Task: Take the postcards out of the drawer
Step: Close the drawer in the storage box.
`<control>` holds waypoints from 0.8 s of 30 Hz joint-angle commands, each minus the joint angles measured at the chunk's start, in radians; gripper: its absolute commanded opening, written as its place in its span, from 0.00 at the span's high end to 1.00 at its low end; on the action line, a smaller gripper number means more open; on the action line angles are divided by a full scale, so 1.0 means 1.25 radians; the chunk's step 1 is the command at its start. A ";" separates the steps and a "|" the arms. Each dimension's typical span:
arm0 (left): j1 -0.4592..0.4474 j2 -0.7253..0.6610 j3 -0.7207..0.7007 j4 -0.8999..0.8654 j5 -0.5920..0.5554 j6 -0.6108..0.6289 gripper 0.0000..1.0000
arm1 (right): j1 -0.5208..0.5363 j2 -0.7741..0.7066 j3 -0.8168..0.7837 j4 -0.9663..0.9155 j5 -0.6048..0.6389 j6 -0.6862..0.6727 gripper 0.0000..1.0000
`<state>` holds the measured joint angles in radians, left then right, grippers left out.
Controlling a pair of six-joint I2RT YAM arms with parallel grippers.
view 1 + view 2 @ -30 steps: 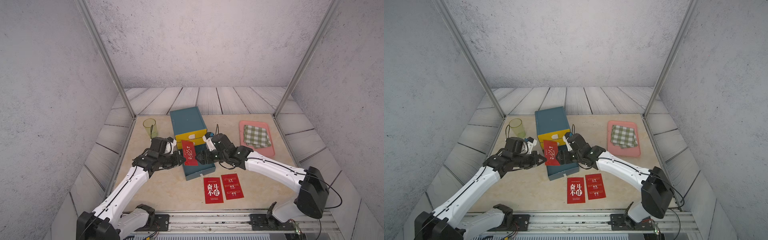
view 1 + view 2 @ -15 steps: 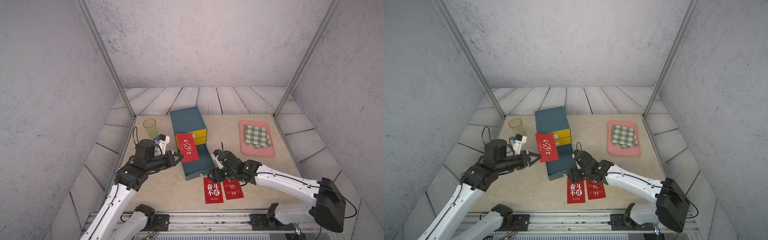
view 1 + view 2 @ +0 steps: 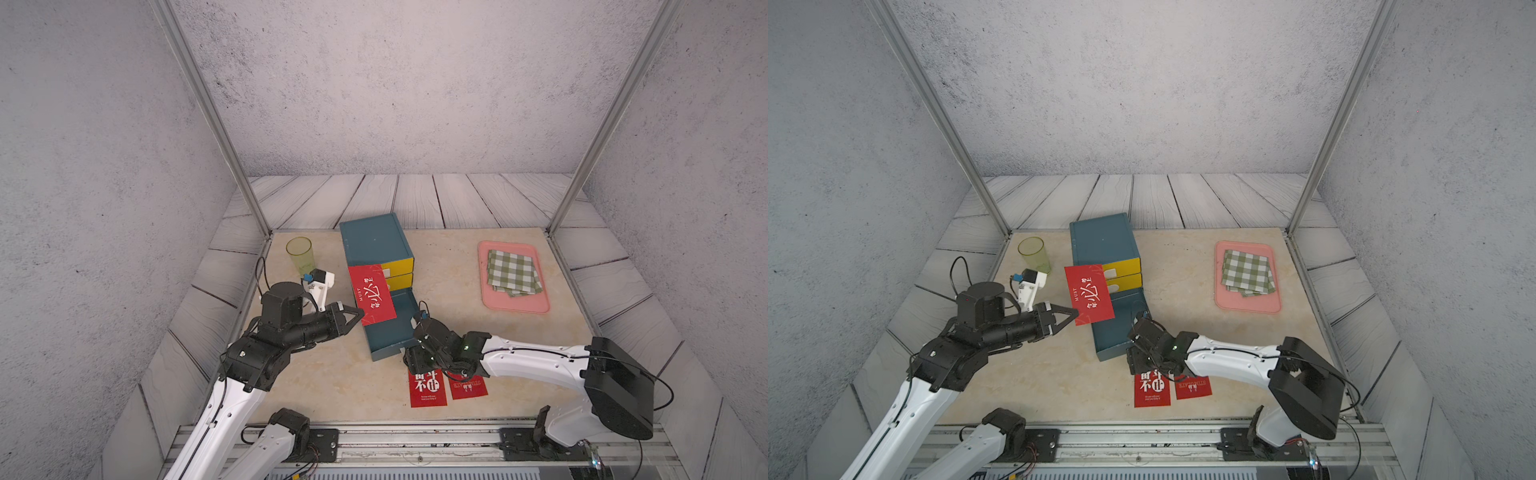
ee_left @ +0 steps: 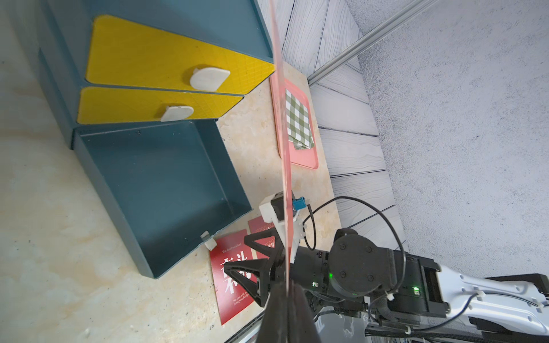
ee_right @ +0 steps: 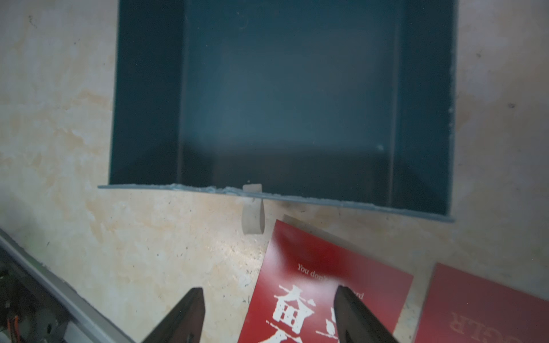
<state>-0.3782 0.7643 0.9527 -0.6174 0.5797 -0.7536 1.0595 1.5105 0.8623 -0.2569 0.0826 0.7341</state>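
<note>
— How much of the job was found to be done?

— Most of it. A large-lettered postcard (image 3: 428,388) and a second postcard (image 3: 467,385) were seen lying flat on the table (image 3: 332,382). They were side by side in the lower middle of the frame, just in front of the open drawer (image 5: 282,89).

— And the third postcard (image 3: 372,295)?

— It was held up in the air near the centre of the frame, clear of the drawer and across the front of the cabinet (image 3: 374,237).

— How was it gripped?

— Its lower corner was pinched by the left fingers (image 3: 349,318), which were clenched on it. The right fingers (image 5: 184,314) were spread apart with nothing gripped between them, low over the large-lettered postcard.

— Was anything seen left inside the drawer?

— Nothing. Its blue floor was shown bare in both wrist views.

— What was judged to remain?

— Only the third postcard was left to be set down and released. The emptying itself was judged to be as good as finished.
</note>
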 commanded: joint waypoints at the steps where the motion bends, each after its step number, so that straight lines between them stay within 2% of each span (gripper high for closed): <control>1: -0.003 -0.010 -0.012 -0.008 -0.006 0.000 0.98 | 0.008 0.033 0.015 0.040 0.043 0.014 0.28; 7: -0.002 -0.014 -0.004 -0.004 -0.016 0.001 0.98 | 0.016 0.091 0.050 0.069 0.056 0.025 0.29; 12: -0.002 0.011 0.054 0.006 -0.037 0.023 0.98 | 0.029 0.126 0.082 0.073 0.077 0.031 0.29; 18: 0.004 0.123 0.148 0.042 -0.028 0.072 0.97 | 0.036 0.133 0.092 0.076 0.101 0.042 0.29; 24: 0.056 0.265 0.209 0.147 0.000 0.095 0.98 | 0.037 0.133 0.091 0.072 0.115 0.048 0.29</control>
<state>-0.3393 1.0409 1.1816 -0.5209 0.5545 -0.6716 1.1011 1.6569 0.9611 -0.1604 0.1909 0.7795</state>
